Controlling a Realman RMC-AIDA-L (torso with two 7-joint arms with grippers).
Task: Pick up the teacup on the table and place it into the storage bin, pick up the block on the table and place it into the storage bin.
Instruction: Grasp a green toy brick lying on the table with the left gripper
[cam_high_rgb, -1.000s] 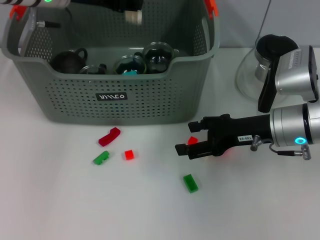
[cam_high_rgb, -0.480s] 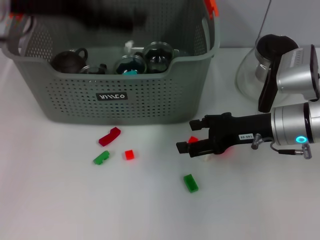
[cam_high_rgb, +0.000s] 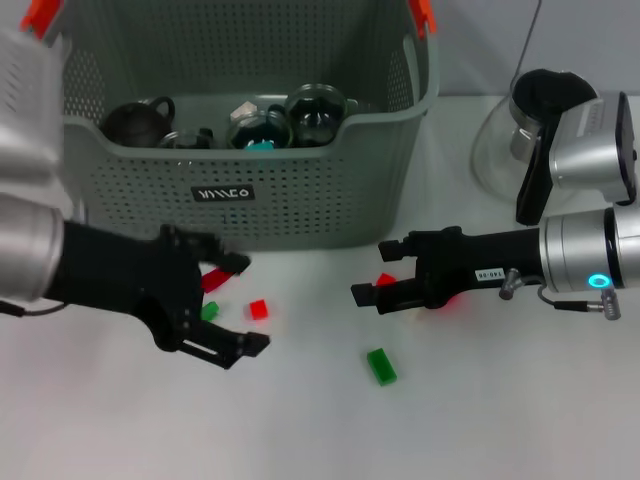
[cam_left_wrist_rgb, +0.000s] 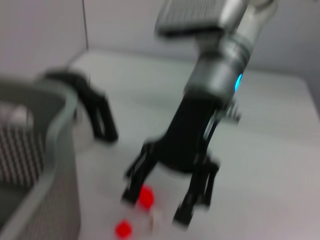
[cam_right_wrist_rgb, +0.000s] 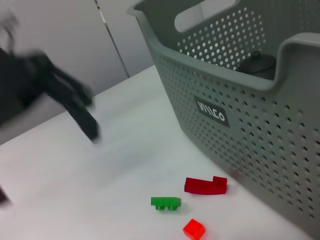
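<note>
My left gripper (cam_high_rgb: 238, 303): moved from above the storage bin (cam_high_rgb: 250, 195) down to the worktop's blocks, jaws spread.

You have a white table (cam_high_rgb: 300, 430) carrying everything here. Toward its far left stands the storage bin (cam_high_rgb: 250, 190), its black label facing the near edge. On the bare surface just in front of the bin lie a dark red curved block (cam_high_rgb: 213, 279), a small green block (cam_high_rgb: 210, 311) and a small red cube (cam_high_rgb: 258, 309), close together. Farther right you see a red block (cam_high_rgb: 385, 280), and nearer the front edge a green block (cam_high_rgb: 381, 366) lies alone. At the far right edge sits a glass carafe (cam_high_rgb: 500, 150) with a black top.
</note>
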